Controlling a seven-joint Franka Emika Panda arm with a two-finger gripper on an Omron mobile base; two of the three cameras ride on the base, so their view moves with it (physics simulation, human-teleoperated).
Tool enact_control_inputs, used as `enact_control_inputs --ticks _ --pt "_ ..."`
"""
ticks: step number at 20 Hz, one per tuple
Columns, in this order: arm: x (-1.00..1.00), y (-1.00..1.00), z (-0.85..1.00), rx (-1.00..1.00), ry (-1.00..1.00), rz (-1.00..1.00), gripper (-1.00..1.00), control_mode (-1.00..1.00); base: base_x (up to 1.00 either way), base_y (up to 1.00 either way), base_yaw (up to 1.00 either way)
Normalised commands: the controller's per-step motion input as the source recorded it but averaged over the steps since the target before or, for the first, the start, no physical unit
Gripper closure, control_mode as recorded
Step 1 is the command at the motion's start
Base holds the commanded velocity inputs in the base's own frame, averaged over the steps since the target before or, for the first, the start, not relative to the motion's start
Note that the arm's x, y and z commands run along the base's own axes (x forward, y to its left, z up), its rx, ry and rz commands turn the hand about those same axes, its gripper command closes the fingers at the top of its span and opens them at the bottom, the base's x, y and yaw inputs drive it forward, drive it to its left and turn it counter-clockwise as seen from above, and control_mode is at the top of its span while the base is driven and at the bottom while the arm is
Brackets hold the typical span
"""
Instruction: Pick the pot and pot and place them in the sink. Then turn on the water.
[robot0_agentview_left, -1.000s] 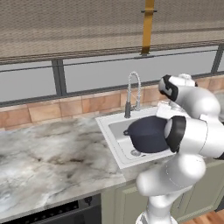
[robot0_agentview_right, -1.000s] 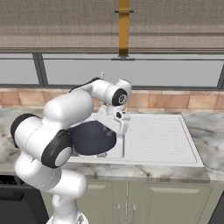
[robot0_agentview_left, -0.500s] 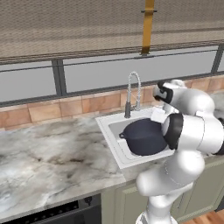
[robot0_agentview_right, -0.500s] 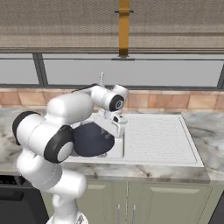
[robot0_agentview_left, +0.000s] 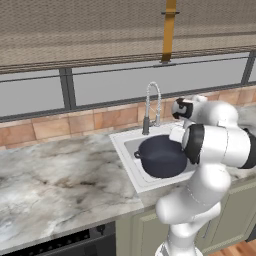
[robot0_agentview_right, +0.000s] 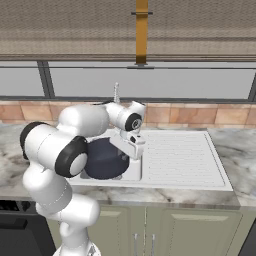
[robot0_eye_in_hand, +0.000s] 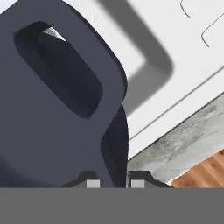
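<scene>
A dark navy pot (robot0_agentview_left: 162, 156) hangs tilted in the basin of the white sink (robot0_agentview_left: 123, 139), below the chrome spring faucet (robot0_agentview_left: 152, 103). My gripper (robot0_eye_in_hand: 111, 183) is shut on the pot's rim beside its loop handle (robot0_eye_in_hand: 65, 74), at the pot's right side in the left base view. From the right base view, the gripper (robot0_agentview_right: 130, 153) reaches down at the edge of the pot (robot0_agentview_right: 102, 159) nearest the ribbed drainboard (robot0_agentview_right: 175, 160). No water runs from the faucet (robot0_agentview_right: 116, 93).
Marble counter (robot0_agentview_left: 55, 175) spreads left of the sink, with a tiled backsplash (robot0_agentview_left: 75, 122) and window behind. Cabinet doors (robot0_agentview_right: 165, 230) sit below the sink. A dark oven front (robot0_agentview_left: 75, 242) is under the counter at the left.
The hand has carried the pot a little leftward, toward the middle of the basin. The grip on the pot has stayed the same.
</scene>
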Motion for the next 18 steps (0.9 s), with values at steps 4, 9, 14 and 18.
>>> enact_control_inputs --ticks 4,9,14,18 --pt "0.17 0.00 -0.18 0.00 0.00 0.00 1.00 -1.00 0.00 0.00 0.00" --pt "0.27 0.00 -0.20 0.00 0.00 0.00 1.00 -1.00 0.00 0.00 0.00" --pt "0.12 0.00 -0.34 0.00 0.00 0.00 1.00 -1.00 0.00 0.00 0.00" --pt "0.00 0.00 -0.27 0.00 -0.04 0.00 1.00 -1.00 0.00 0.00 0.00"
